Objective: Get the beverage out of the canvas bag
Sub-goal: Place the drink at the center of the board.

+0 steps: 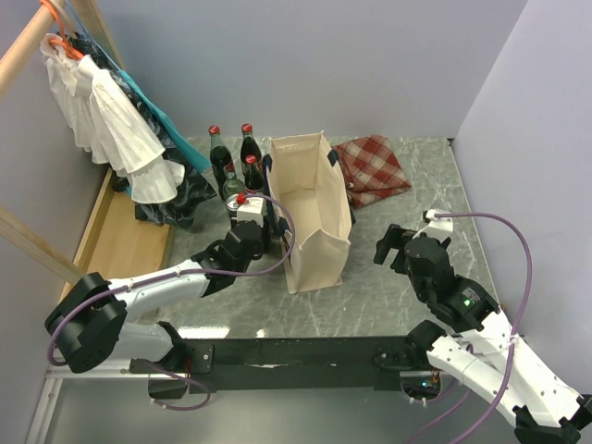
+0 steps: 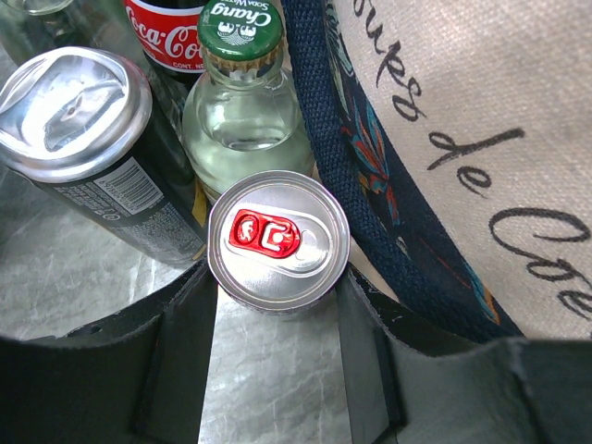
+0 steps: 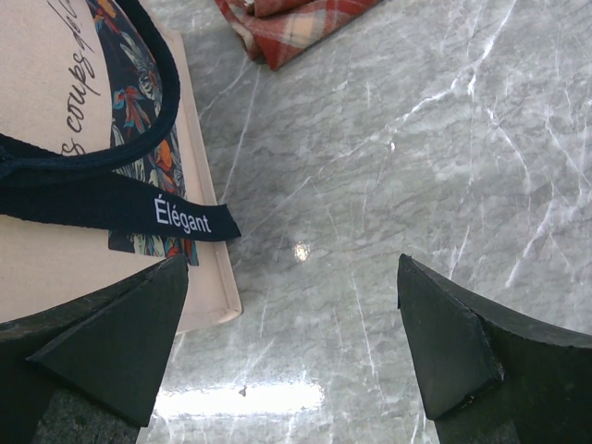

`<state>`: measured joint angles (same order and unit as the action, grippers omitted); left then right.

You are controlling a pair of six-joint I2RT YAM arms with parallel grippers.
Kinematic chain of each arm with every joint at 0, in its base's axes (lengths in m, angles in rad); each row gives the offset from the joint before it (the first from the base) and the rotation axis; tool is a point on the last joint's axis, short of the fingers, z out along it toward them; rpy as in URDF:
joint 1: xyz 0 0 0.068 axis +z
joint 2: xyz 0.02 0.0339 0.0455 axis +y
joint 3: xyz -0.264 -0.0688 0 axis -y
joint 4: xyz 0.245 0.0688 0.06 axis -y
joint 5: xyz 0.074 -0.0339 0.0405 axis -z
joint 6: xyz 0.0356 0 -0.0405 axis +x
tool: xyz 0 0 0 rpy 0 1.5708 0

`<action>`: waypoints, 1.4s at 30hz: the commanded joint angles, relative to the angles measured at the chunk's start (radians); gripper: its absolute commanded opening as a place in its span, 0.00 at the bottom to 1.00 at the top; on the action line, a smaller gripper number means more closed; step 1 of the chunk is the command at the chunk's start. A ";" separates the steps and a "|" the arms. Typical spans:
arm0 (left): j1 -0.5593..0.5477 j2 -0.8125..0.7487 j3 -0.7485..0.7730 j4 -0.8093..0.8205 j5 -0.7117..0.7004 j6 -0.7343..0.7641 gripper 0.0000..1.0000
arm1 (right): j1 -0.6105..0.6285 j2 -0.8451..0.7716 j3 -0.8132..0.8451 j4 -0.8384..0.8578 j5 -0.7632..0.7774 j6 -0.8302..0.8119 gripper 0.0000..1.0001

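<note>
The cream canvas bag (image 1: 319, 254) stands upright and open in the middle of the table, with navy handles and script print; it also shows in the left wrist view (image 2: 481, 111) and the right wrist view (image 3: 55, 268). A silver beverage can with a red tab (image 1: 242, 199) stands on the table just left of the bag. My left gripper (image 1: 246, 218) holds it at the fingertips (image 2: 277, 287), with both fingers against the can (image 2: 277, 242). My right gripper (image 1: 400, 239) is open and empty over bare table right of the bag (image 3: 291, 314).
Three cola bottles (image 1: 247, 139) stand behind the can, with a green-capped soda bottle (image 2: 242, 83) and a black can (image 2: 83, 129) close by. A red checked cloth (image 1: 372, 166) lies at the back right. Clothes hang on a rack (image 1: 111, 111) at the left.
</note>
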<state>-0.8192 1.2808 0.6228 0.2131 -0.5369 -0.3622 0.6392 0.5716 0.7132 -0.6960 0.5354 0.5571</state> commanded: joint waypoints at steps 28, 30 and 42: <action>-0.011 -0.031 0.057 0.032 -0.057 0.008 0.80 | 0.010 0.002 0.006 0.016 0.025 0.006 1.00; -0.011 -0.037 0.064 0.017 -0.063 0.008 0.80 | 0.010 0.001 0.005 0.020 0.026 0.006 1.00; -0.014 -0.092 0.075 -0.011 -0.066 0.012 0.82 | 0.010 -0.004 0.008 0.013 0.031 0.009 1.00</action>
<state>-0.8265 1.2201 0.6521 0.1978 -0.5819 -0.3573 0.6418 0.5716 0.7132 -0.6960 0.5385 0.5575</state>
